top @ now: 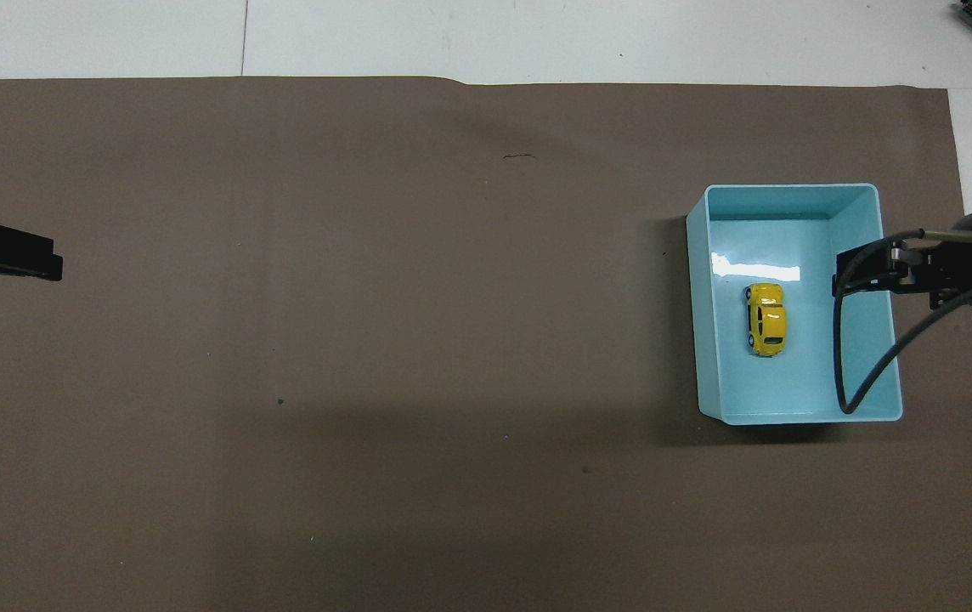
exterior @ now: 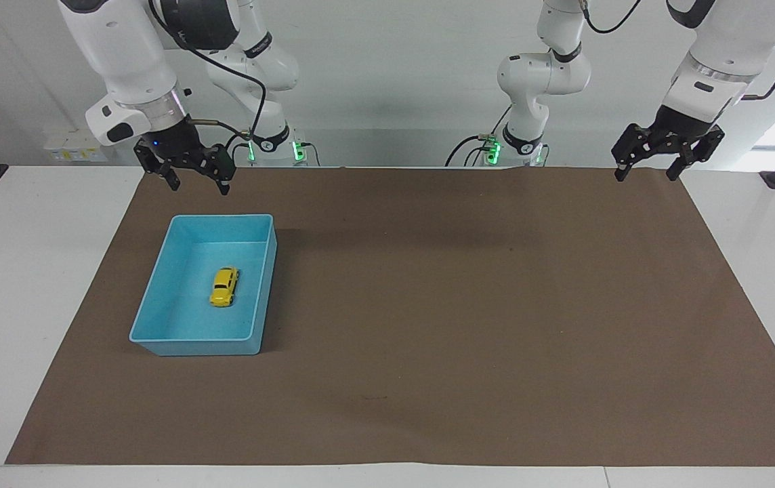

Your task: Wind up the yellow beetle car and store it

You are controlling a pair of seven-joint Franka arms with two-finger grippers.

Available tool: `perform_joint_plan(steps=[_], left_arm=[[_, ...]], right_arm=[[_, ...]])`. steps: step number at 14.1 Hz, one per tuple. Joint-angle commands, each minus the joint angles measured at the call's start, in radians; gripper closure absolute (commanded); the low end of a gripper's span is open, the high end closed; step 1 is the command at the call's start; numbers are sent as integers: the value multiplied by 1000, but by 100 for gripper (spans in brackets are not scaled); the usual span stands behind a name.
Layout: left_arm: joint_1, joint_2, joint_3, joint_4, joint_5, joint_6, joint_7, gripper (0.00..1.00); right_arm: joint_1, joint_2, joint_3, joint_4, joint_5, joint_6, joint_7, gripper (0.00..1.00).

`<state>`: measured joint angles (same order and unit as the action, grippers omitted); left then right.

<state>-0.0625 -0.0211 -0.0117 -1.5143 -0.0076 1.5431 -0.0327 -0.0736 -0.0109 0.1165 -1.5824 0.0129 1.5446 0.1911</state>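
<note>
No text, label, brand, number or sign can be read on anything in either view.

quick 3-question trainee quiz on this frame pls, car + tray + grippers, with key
1. True or false: the yellow beetle car lies inside the blue tray.
2. Which gripper is up in the air at the tray's end of the table? A) left gripper B) right gripper
3. Fill in: both grippers are ____ and hold nothing.

Key
1. True. The car sits on the tray floor, clear of the walls.
2. B. The right gripper hangs above the blue tray; the left arm waits over its own end.
3. open
</note>
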Motion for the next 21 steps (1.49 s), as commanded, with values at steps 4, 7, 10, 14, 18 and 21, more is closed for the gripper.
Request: perform_joint_plan(steps=[4, 7, 10, 14, 18, 21], left_arm=[[13, -25, -7, -24, -15, -5, 10, 0], [13, -23, -7, -24, -15, -5, 10, 0], [13, -25, -7, -26, -15, -5, 10, 0], [13, -23, -7, -23, -14, -17, 5, 0], [13, -23, -8, -23, -17, -9, -120, 0], [12, -23, -10, -23, -15, -8, -113, 0]], right_arm=[[-12, 6, 5, 16, 22, -11, 1, 0], [-12, 3, 3, 12, 22, -6, -5, 0], [-2, 6, 8, 24, -8, -21, -9, 0], [-11, 16, 11, 93, -16, -104, -45, 0], [-14, 6, 3, 88, 10, -84, -41, 0], [-14, 3, 2, 85, 6, -84, -42, 0]])
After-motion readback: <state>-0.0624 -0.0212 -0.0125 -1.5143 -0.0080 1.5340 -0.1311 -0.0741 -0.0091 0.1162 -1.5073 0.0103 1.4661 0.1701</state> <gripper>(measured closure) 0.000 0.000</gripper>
